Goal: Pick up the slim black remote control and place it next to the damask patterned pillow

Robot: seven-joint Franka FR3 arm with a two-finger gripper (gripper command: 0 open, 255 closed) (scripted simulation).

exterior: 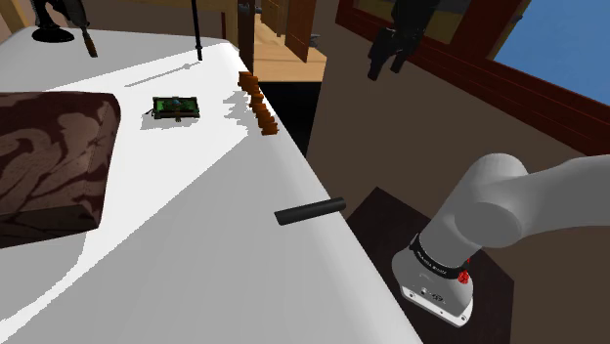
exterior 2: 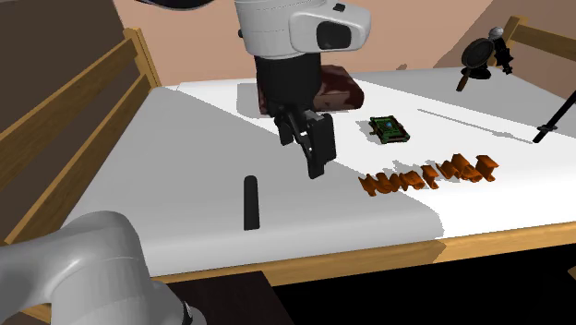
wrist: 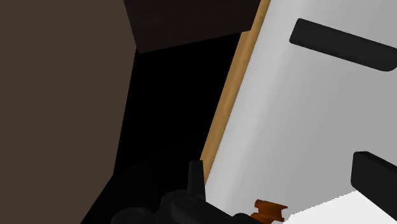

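The slim black remote (exterior: 309, 210) lies flat on the white bed (exterior: 196, 225), close to its wooden side edge. It also shows as a dark bar (exterior 2: 250, 201) in the second exterior view, and in the wrist view as a remote (wrist: 343, 44) ahead of one black finger (wrist: 375, 181). The brown damask pillow (exterior: 49, 156) rests at the shoulder view's left, and a pillow corner (exterior 2: 337, 90) shows behind the arm. My gripper (exterior 2: 303, 152) hangs in the air above the bed, open and holding nothing. In the shoulder view the gripper (exterior: 383, 59) is high, well apart from the remote.
A small green object (exterior: 176, 107) and a row of orange-brown pieces (exterior: 259, 101) lie on the bed between pillow and edge. Black stands (exterior 2: 480, 55) are at the far end. The wooden bed rail (wrist: 229, 108) borders dark floor. My stand (exterior: 440, 283) is beside the bed.
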